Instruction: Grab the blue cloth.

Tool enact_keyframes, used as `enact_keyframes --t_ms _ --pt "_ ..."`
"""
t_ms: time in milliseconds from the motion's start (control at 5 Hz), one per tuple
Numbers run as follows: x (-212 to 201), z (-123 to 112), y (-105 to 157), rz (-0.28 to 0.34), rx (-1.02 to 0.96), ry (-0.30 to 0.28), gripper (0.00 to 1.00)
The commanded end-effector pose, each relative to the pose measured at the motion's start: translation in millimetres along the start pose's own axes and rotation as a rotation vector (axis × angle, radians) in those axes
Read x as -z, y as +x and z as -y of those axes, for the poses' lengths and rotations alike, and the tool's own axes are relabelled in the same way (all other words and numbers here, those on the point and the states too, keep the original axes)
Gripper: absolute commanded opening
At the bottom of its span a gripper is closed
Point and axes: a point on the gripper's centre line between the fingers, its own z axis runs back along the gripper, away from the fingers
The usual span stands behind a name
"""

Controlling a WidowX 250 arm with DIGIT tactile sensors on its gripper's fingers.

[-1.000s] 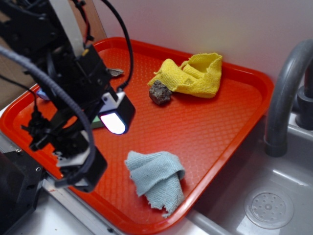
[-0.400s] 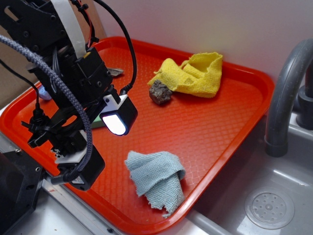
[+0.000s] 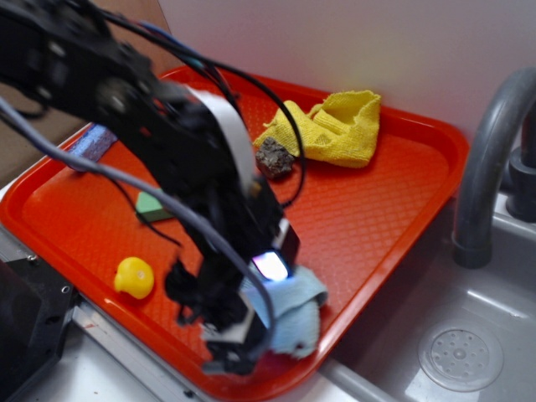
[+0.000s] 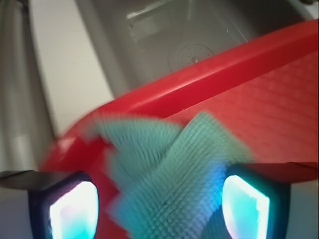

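gripper (image 4: pixel 159 204) spread wide, nothing held | blue cloth (image 4: pixel 169 169) lies directly between and beneath pads, at tray (image 4: pixel 279 104) near edge

Soft, even room light fills the exterior view, with only faint shadows on the red tray (image 3: pixel 394 209); the robot arm (image 3: pixel 167 159) is smeared by motion blur, while the yellow cloth (image 3: pixel 335 126) stays fairly sharp. In the wrist view the outer parts are blurred, the blue cloth (image 4: pixel 169 169) streaked at its edges. Two glowing fingers (image 4: pixel 75 211) cast cyan-white glare at the lower corners, tinting the weave.
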Motion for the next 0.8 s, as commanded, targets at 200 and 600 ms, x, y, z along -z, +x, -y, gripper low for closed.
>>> enact_keyframes --t_ms 200,600 --pt "0.2 -19.0 -26.6 -0.021 -0.151 0.06 0.0" --pt "-33.1 -33.2 -50.4 -0.023 -0.382 0.137 0.0"
